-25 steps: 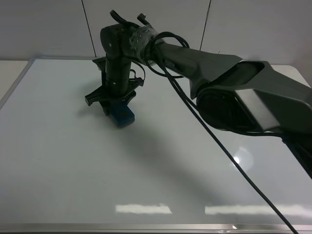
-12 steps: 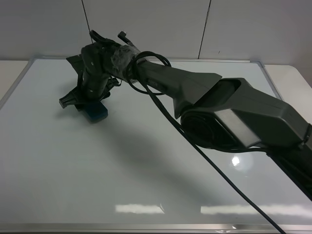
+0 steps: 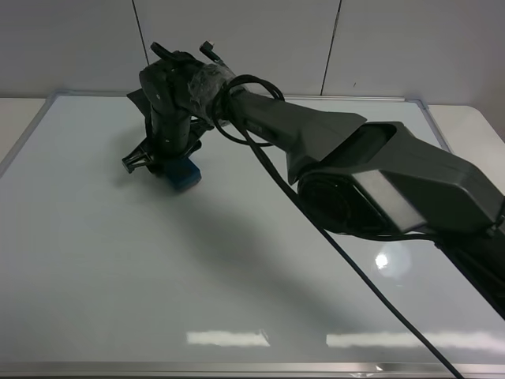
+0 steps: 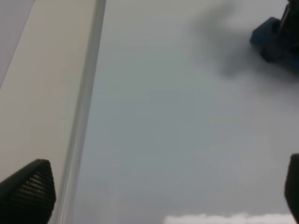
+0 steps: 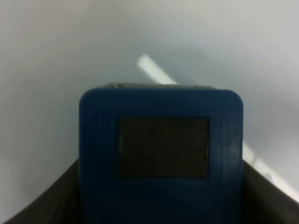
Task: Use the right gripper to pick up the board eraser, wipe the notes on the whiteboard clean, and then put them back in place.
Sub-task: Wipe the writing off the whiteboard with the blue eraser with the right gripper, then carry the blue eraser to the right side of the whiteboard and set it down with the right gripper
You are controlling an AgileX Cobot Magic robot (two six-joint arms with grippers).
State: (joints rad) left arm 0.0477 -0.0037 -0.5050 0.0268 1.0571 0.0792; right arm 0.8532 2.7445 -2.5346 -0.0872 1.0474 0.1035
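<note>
The whiteboard [image 3: 237, 276] fills most of the exterior high view, with a thin silver frame. My right gripper [image 3: 168, 160] reaches across to the board's far left part and is shut on the blue board eraser [image 3: 184, 174], which is pressed flat on the board. In the right wrist view the board eraser [image 5: 161, 149] sits between the dark fingers [image 5: 46, 207]. No notes show on the board. My left gripper [image 4: 159, 193] hangs open over the whiteboard [image 4: 177, 140] near its left frame, fingertips [image 4: 28, 191] far apart. The board eraser [image 4: 268, 35] appears at that view's edge.
The right arm's bulky grey links [image 3: 394, 185] hang over the board's right half. A black cable [image 3: 355, 272] trails from the wrist to the near right corner. A beige tabletop [image 3: 16, 118] borders the board on the left, with a panelled wall behind.
The right gripper swept the eraser left across the board's far part, then came back a little to the right. The left gripper has not visibly moved.
</note>
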